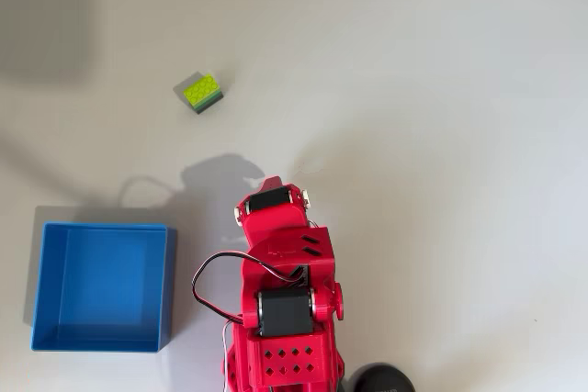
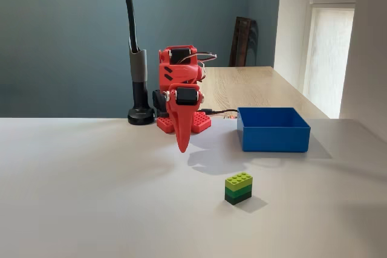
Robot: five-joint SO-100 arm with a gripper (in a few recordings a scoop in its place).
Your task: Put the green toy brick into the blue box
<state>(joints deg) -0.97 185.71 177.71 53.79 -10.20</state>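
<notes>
Brick (image 1: 201,92) loose on white table (image 1: 441,89), well apart from box (image 1: 55,337) and arm. Fixed view: gripper (image 2: 182,144) hanging point-down above table, fingers pressed together, holding nothing; brick's darker lower layers visible. Overhead: box interior visible, gripper hidden under arm body.

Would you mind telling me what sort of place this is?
Probably a home or office room: a white table, a long wooden tabletop behind it, a teal painted wall and a bright window.
</notes>
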